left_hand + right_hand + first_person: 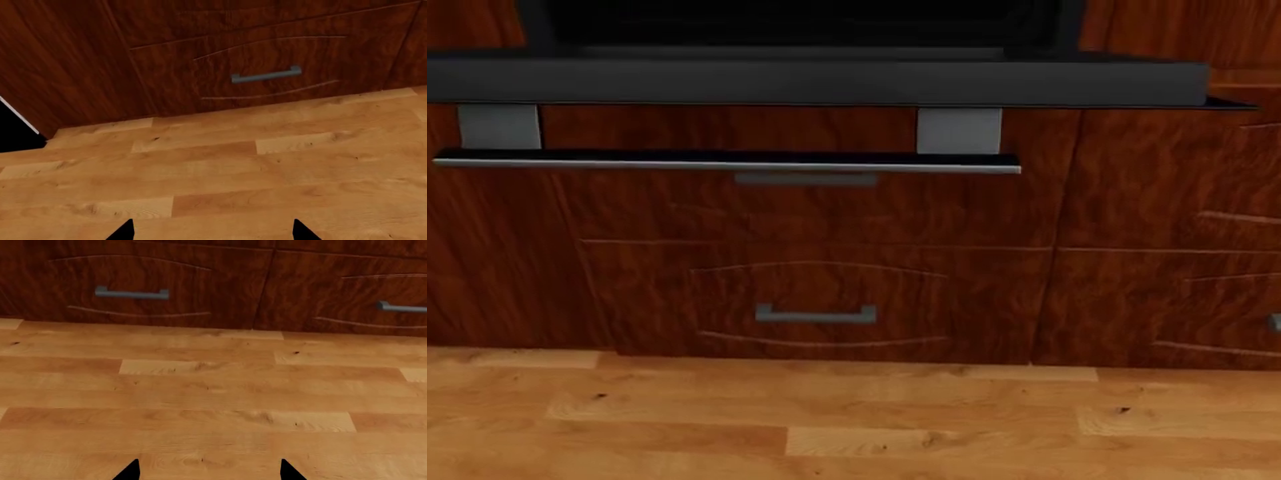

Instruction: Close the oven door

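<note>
Oven door (827,80) lowered open, jutting out above drawer front (814,300), its bar handle (727,163) foremost. Left gripper (212,231) and right gripper (208,471): fingertips spread apart, empty, over wooden floor (213,390) before the drawers.

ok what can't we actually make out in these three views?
- Oven door, head view: seen edge-on, left end cut off by the frame; glass face not visible.
- Oven cavity: black, nothing discernible.
- Left gripper and right gripper: only fingertips show in the wrist views; absent from the head view.
- Right-hand drawer handle: cut off by the frame.
</note>
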{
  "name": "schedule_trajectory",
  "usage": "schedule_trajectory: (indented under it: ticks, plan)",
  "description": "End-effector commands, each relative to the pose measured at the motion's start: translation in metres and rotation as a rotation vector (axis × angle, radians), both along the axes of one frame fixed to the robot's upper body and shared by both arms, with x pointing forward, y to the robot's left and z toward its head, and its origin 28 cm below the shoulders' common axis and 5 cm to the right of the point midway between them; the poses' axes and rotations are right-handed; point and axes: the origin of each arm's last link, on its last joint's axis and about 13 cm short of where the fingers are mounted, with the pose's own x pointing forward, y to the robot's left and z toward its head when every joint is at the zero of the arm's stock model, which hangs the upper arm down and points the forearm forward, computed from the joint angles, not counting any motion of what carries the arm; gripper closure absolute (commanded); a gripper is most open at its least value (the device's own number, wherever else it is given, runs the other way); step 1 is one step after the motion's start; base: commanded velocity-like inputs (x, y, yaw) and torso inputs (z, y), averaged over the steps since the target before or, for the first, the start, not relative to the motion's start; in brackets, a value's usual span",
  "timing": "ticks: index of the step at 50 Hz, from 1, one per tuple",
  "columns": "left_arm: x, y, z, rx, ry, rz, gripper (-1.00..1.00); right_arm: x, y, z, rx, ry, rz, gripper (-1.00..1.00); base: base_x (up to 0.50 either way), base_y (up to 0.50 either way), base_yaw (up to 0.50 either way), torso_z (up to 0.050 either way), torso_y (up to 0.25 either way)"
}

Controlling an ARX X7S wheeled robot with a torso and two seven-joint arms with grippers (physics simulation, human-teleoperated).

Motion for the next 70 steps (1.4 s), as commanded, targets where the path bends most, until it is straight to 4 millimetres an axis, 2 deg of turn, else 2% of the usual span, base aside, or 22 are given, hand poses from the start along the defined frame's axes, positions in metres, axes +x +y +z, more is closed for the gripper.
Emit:
schedule_trajectory:
  ticks: [1,5,6,12,14,18,19,21,41,44,45,47,52,63,64,70]
  plan:
    - [-0.002,-0.001,-0.004,0.004,0.003,-0.003,-1.00,0.000,0.000,0.000,-0.004,0.001,0.005,-1.00,0.18,-0.02,0.00,0.000,0.000]
    - [-0.003,0.004,0.001,0.015,0.043,0.012,-1.00,0.000,0.001,0.000,-0.008,-0.003,0.008,-1.00,0.18,-0.02,0.00,0.000,0.000]
    - [-0.001,0.000,0.003,-0.002,0.009,-0.001,-1.00,0.000,0.001,0.000,-0.009,-0.002,0.008,-1.00,0.18,-0.02,0.00,0.000,0.000]
    - [0.000,0.000,-0.004,-0.063,0.066,-0.005,-1.00,-0.001,0.002,-0.001,-0.007,0.017,0.022,-1.00,0.18,-0.02,0.00,0.000,0.000]
    - [0.004,0.002,0.000,-0.064,0.059,0.008,-1.00,-0.001,0.002,-0.001,-0.003,0.016,0.021,-1.00,0.18,-0.02,0.00,0.000,0.000]
    - [0.000,0.001,-0.004,-0.059,0.058,0.013,-1.00,-0.002,0.001,-0.002,-0.006,0.021,0.019,-1.00,0.18,-0.02,0.00,0.000,0.000]
    - [0.004,0.001,0.001,-0.055,0.057,0.012,-1.00,-0.002,0.001,-0.002,-0.007,0.020,0.020,-1.00,0.18,-0.02,0.00,0.000,0.000]
    - [-0.001,0.001,-0.005,-0.057,0.061,0.010,-1.00,-0.002,0.001,-0.002,-0.008,0.021,0.019,-1.00,0.18,-0.02,0.00,0.000,0.000]
    - [0.000,0.002,-0.005,-0.060,0.055,0.012,-1.00,-0.002,0.002,-0.002,-0.024,0.017,0.032,-1.00,0.18,-0.01,0.00,0.000,0.000]
    - [0.002,0.003,0.007,-0.055,0.058,0.015,-1.00,-0.002,0.002,-0.002,-0.030,0.010,0.032,-1.00,0.18,0.00,0.00,0.000,0.000]
    - [-0.001,0.002,-0.001,-0.059,0.050,0.011,-1.00,-0.002,0.002,-0.002,-0.031,0.009,0.033,-1.00,0.18,0.00,0.00,0.000,0.000]
    - [0.000,0.002,-0.004,-0.057,0.049,0.013,-1.00,-0.002,0.002,-0.002,-0.034,0.008,0.036,-1.00,0.18,0.00,0.00,0.000,0.000]
    - [0.003,0.002,0.001,-0.054,0.047,0.014,-1.00,-0.003,0.002,-0.002,-0.038,0.003,0.040,-1.00,0.18,0.00,0.00,0.000,0.000]
    - [0.001,0.001,-0.003,-0.053,0.042,0.012,-1.00,-0.002,0.002,-0.002,-0.037,0.003,0.039,-1.00,0.19,0.00,0.00,0.000,0.000]
    - [0.005,0.002,0.003,-0.054,0.044,0.013,-1.00,-0.003,0.002,-0.002,-0.039,0.004,0.038,-1.00,0.19,0.00,0.00,0.000,0.000]
    - [0.001,0.002,-0.003,-0.056,0.043,0.015,-1.00,-0.003,0.002,-0.002,-0.040,0.003,0.037,-1.00,0.19,0.01,0.00,0.000,0.000]
